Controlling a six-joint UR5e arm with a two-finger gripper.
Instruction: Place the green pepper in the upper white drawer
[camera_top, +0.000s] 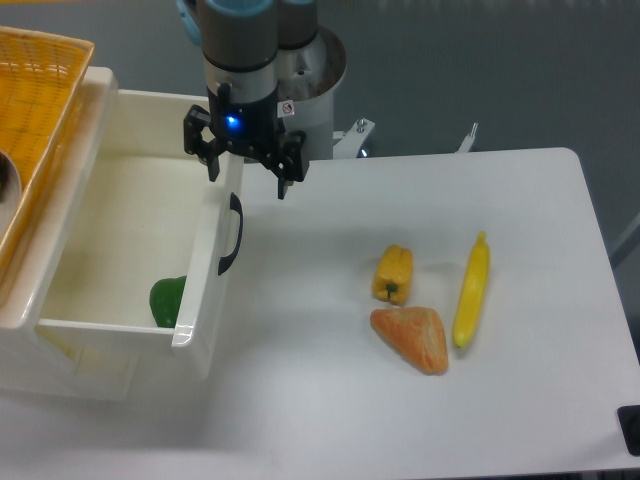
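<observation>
- Nearest you, the white table (330, 420) runs bare along its front edge, with a small dark object (630, 428) at the right border.
- Mid-table you see an orange wedge-shaped item (411, 338), a yellow pepper (393, 273) just behind it, and a banana (471, 290) lying lengthwise just to their right.
- At left, the upper white drawer (205, 300) stands pulled open; the green pepper (166, 300) lies inside, against the front panel near the black handle (232, 235).
- A yellow wicker basket (35, 120) sits above the drawer's left side.
- Farther back, the gripper (246, 178) hangs over the drawer's far right corner, fingers spread, pinching nothing.
- Behind is a grey wall (480, 60).
</observation>
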